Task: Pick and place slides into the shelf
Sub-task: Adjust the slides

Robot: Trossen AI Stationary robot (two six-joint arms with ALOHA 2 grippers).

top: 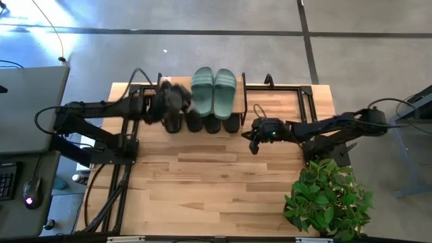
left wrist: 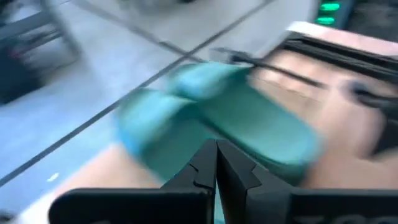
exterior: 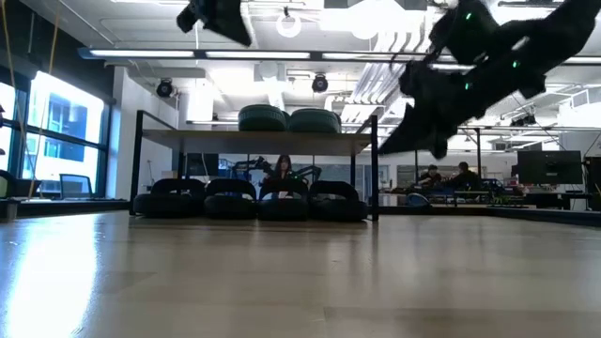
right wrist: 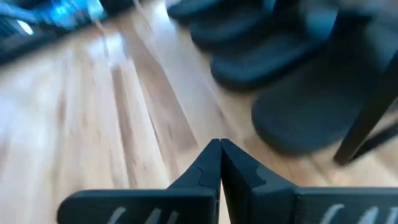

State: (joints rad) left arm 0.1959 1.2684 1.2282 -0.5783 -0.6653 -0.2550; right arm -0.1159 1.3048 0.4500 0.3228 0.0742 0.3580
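- Sage-green slides (top: 214, 91) sit on the shelf (top: 270, 86) top at twelve o'clock; four black slides (exterior: 249, 200) lie half hidden beneath.
- Left gripper (top: 177, 101), blurred, fingers closed and empty, is beside them.
- Right gripper (top: 254, 143), closed and empty, hovers at three o'clock.

A: The high view looks straight down on the light wooden tabletop (top: 223, 189); the low view looks level across it from board height.

B: Both share the black-framed wooden-topped shelf (exterior: 258, 139) and sage-green slides (top: 214, 92). Wrist views sit close, over shut fingers.
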